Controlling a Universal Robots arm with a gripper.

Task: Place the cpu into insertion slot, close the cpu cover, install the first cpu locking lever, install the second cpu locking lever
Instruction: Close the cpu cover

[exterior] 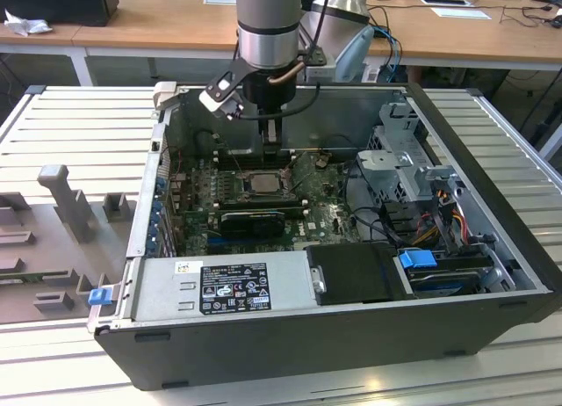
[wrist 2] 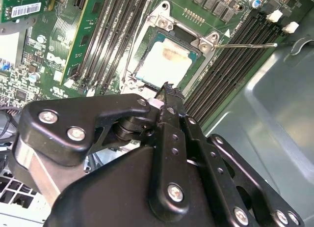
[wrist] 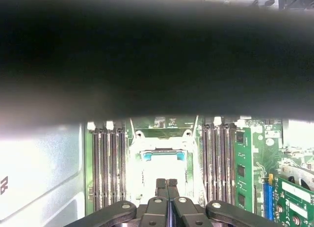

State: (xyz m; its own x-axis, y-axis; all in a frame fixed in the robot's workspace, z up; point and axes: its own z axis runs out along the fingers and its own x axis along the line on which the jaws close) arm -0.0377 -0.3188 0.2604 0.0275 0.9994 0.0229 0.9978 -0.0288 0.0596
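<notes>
You've got the gripper (wrist: 167, 184) w/ fingers pressed together, nothing between them, tips close over the cpu (wrist 2: 166, 65). Cpu lies flat in the insertion slot (wrist 2: 208, 40) on the green board (wrist 2: 59, 50), w/ the grey cpu cover (wrist 2: 141, 45) framing it. One thin locking lever (wrist 2: 245, 45) juts out across the memory slots (wrist 2: 230, 65).

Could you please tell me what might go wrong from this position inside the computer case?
The shut black pincer hangs close by the edge of the pale silver square chip; a slightly off descent could scrape it. The thin metal lever rod sticks out over the long black memory slots; a slip might let it strike them.
</notes>
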